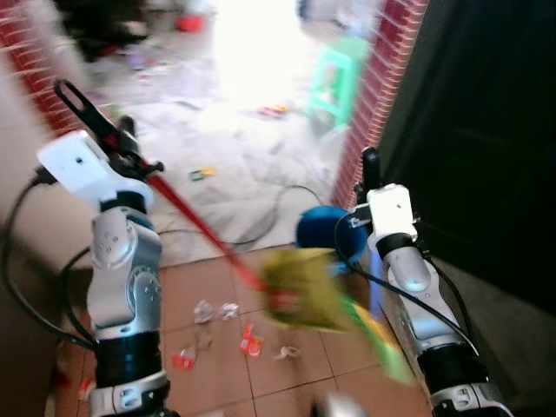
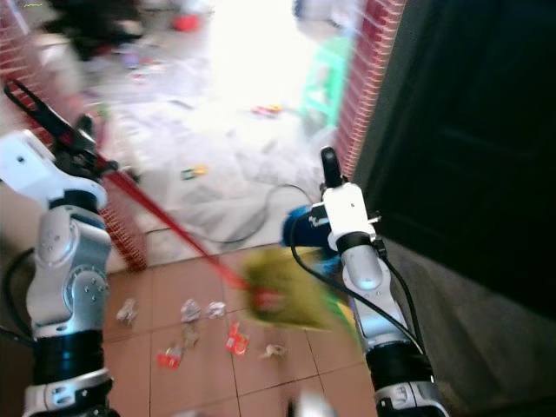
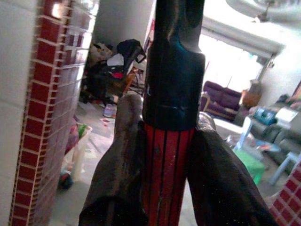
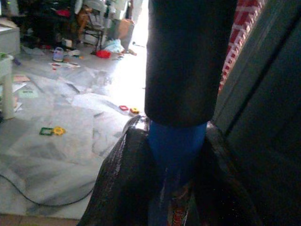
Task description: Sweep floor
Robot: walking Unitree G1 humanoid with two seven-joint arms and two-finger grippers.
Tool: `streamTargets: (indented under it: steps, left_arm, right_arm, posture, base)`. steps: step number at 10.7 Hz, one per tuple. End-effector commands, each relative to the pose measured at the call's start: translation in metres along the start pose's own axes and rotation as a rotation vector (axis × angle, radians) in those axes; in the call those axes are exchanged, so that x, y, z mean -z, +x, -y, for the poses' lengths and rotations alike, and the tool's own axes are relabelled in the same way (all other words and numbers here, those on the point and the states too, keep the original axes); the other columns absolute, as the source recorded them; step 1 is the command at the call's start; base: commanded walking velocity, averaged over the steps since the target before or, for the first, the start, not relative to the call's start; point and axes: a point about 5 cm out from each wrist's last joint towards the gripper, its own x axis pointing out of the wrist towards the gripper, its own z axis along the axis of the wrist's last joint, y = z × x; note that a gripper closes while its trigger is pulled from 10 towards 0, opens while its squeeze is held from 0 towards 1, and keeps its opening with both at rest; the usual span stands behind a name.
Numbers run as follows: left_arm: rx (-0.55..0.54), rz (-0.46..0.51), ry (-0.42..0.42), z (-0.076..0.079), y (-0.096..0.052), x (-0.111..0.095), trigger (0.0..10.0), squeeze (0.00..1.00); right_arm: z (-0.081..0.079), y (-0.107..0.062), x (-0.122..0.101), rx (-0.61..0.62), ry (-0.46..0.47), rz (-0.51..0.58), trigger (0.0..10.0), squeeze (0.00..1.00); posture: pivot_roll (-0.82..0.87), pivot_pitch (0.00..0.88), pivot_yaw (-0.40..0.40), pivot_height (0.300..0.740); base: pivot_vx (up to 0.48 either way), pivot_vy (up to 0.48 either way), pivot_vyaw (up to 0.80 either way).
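My left gripper [image 1: 97,123] is raised at the left, shut on a dustpan's red handle [image 1: 195,221]. The handle slants down to a blurred yellow dustpan over the terracotta tiles. In the left wrist view the fingers [image 3: 124,155] clamp the red shaft [image 3: 167,169] just below its black grip. My right gripper [image 1: 369,169] is shut on a blue handle [image 4: 176,143], with a blue rounded part [image 1: 321,228] beside it. Several scraps of litter [image 1: 217,326] lie on the tiles below the dustpan.
A red brick pillar [image 1: 387,95] and a dark door [image 1: 486,130] stand close on the right. A black cable [image 1: 278,208] loops across the pale floor ahead. A green stool [image 1: 339,78] and scattered toys [image 1: 201,174] lie farther off. Brick wall [image 1: 35,61] at left.
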Motion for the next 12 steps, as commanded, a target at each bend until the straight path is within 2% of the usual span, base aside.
streamTargets:
  steps: [1,5,11,12]
  left_arm:
    - [0.011,0.068,-0.056,0.0090,0.0043,-0.0130,10.0,0.00]
    - [0.030,0.043,-0.055,0.0160,0.0045,-0.0080,10.0,0.00]
    - [0.025,0.039,-0.050,0.0159,0.0048,-0.0069,10.0,0.00]
    - [0.026,0.039,-0.049,0.0165,0.0047,-0.0063,10.0,0.00]
  right_arm:
    - [0.0107,0.0030,-0.0068,0.021,-0.047,0.028,10.0,0.00]
    - [0.0099,0.0028,-0.0070,0.016,-0.044,0.030,10.0,0.00]
    - [0.0066,0.0027,-0.0058,0.012,-0.036,0.025,10.0,0.00]
    - [0.0064,0.0026,-0.0059,0.011,-0.034,0.026,10.0,0.00]
  posture:
    - [-0.09,0.000,0.045,0.740]
    - [-0.10,0.000,0.045,0.740]
    - [-0.09,0.000,0.051,0.740]
    - [-0.09,0.000,0.051,0.740]
  base:
    - [0.480,0.000,0.00]
    - [0.478,0.000,0.00]
    - [0.461,0.000,0.00]
    - [0.000,0.000,0.00]
